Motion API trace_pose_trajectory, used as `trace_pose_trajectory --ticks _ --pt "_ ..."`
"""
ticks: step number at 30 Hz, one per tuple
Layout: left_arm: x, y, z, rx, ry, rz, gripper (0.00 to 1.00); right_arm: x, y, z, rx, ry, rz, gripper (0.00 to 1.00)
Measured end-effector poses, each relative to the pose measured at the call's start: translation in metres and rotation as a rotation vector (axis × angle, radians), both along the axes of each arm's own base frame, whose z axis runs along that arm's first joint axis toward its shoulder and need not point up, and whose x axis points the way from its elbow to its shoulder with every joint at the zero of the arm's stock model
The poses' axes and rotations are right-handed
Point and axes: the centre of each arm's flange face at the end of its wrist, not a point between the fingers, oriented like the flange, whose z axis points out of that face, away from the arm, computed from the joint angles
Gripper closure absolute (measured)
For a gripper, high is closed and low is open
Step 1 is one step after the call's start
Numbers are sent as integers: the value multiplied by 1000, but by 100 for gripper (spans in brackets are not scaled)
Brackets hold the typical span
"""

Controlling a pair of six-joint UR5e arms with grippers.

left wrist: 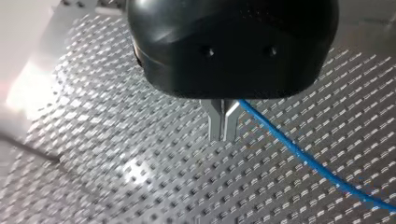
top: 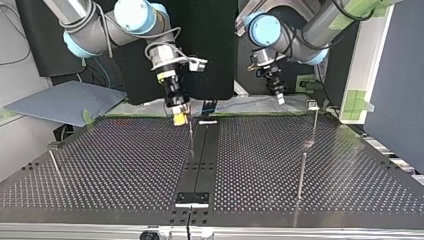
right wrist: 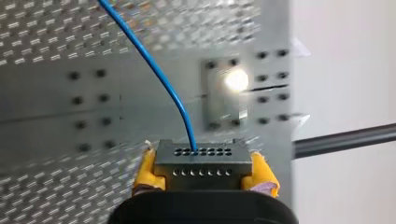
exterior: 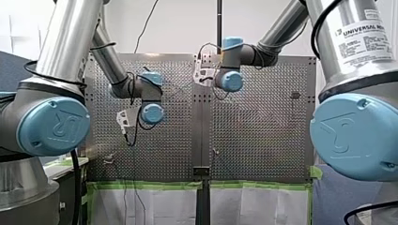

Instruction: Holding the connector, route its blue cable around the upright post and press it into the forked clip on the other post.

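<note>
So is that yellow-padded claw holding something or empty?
Holding: the yellow pads of my right gripper clamp the grey connector on both sides.

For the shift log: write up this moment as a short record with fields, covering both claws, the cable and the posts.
right claw: yellow pads shut on the grey connector
blue cable: rises from the connector, out over the perforated table
left claw: metal fingers together, cable beside them, grip on it unclear
posts: plain post and clip-topped post at top view's right, no cable visible on either
</note>
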Motion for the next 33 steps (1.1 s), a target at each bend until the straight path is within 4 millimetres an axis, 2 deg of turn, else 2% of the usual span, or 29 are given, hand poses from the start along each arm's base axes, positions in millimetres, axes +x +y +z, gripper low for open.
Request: trace_pose_trajectory --ticks 4,10,24,33 --pt "10 7 26 -20 -32 24 95 -3 6 32 -23 -7 32 100" --pt "21 9 70 -46 -86 37 95 -6 12 51 -22 6 68 100" --pt "32 24 172 -87 -202 86 95 -9 16 48 47 70 109 100" --pt "28 36 238 -88 -267 106 95 -5 11 59 38 55 129 100"
